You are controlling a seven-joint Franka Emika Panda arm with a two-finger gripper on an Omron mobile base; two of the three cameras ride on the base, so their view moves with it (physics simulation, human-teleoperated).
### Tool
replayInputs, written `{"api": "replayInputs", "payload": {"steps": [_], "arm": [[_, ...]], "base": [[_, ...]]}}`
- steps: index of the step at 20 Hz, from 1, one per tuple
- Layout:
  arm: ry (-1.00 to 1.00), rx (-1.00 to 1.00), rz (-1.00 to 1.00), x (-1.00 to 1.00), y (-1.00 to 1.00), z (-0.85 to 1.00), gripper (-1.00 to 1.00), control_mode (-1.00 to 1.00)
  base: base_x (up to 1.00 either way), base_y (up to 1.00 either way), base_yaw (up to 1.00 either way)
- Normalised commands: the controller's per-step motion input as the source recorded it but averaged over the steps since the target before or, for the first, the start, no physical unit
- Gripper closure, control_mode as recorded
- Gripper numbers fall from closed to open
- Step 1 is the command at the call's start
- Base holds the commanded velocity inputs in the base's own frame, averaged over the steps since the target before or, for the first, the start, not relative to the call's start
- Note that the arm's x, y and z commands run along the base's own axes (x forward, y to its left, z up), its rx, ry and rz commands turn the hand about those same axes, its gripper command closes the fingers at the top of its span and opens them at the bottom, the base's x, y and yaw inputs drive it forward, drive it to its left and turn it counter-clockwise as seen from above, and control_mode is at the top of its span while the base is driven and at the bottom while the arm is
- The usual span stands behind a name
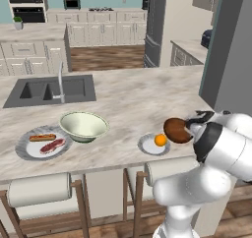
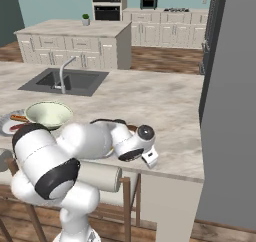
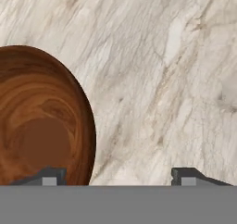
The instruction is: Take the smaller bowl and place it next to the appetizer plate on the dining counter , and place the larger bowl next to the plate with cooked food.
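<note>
Kitchen, beige marble dining counter (image 1: pixel 133 99)

On the dining counter (image 1: pixel 138 99): sink (image 1: pixel 49 90) at back left, plate with cooked food (image 1: pixel 44 143) front left, larger bowl (image 1: pixel 83 126) just right of it, appetizer plate (image 1: pixel 153 144) further right, smaller bowl (image 1: pixel 177 130) just right of that. Stools (image 1: pixel 42 190) along front edge.

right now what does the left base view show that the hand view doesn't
Left base view alone: the appetizer plate with its orange, the larger bowl beside the plate with cooked food, the sink and the stools. Hand view alone: the open claw, its fingertips spread, one over the bowl's inside. Both share the smaller bowl on the dining counter.
</note>
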Motion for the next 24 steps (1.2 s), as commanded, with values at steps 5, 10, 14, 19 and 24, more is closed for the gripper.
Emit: {"api": "replayInputs", "payload": {"steps": [5,10,14,19,24], "arm": [[0.0,-0.02,0.0,-0.42,0.07,0.64,-1.0,-1.0],[0.0,0.0,0.01,-0.87,0.04,0.82,-1.0,-1.0],[0.0,-0.02,0.0,-1.0,0.18,0.73,-1.0,-1.0],[0.0,-0.07,0.0,-0.99,0.3,0.92,-1.0,-1.0],[0.0,-0.2,0.02,-0.72,0.65,0.99,-1.0,-1.0]], "base": [[0.0,0.0,0.0],[0.0,0.0,0.0],[0.0,0.0,0.0],[0.0,0.0,0.0],[0.0,0.0,0.0]]}}
